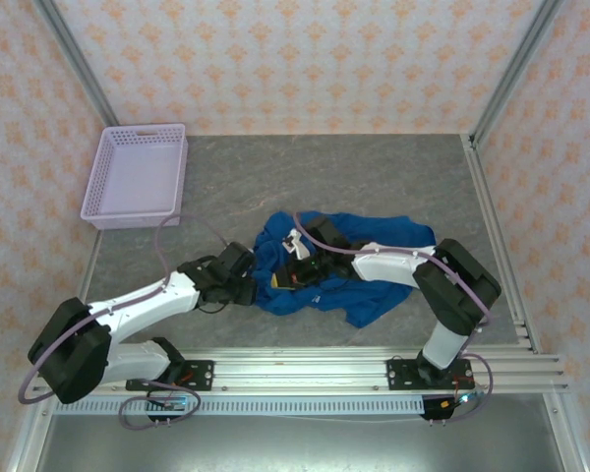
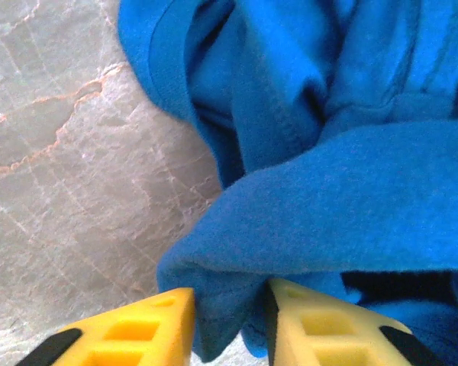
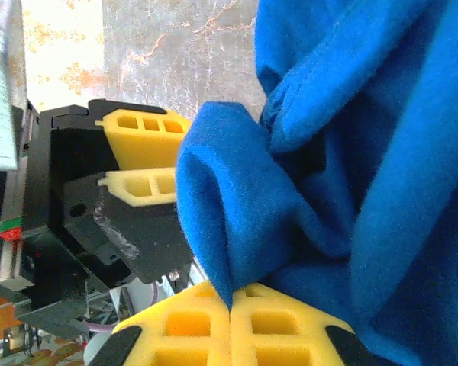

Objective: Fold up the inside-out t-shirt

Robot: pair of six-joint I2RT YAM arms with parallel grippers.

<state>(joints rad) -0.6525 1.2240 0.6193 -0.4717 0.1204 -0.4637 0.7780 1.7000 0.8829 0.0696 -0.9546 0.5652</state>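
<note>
Working from the left of the overhead view, I count one lavender mesh basket (image 1: 138, 175) at the far left corner of the grey surface (image 1: 393, 177), well apart from everything else. Next comes the left end effector (image 1: 250, 282), low at the left edge of the one royal-blue t-shirt (image 1: 379, 290), which lies crumpled near the middle of the surface, closer to the arms than to the back wall. On the left wrist camera its two yellow fingers (image 2: 137, 335) sit either side of a thick fold of the shirt's edge, the cloth touching both, so I read this end effector (image 2: 229, 324) as still closing on the t-shirt. Further right, the right end effector (image 1: 301, 264) is buried in the shirt's left half, just beside the other one. On the right wrist camera its yellow pads (image 3: 183, 328) are pressed together with a thin ridge of blue fabric caught in the seam between them, so this end effector (image 3: 230, 316) is pinching the t-shirt. That makes two end effectors, the right one gripping the garment, the left still closing on it.
</note>
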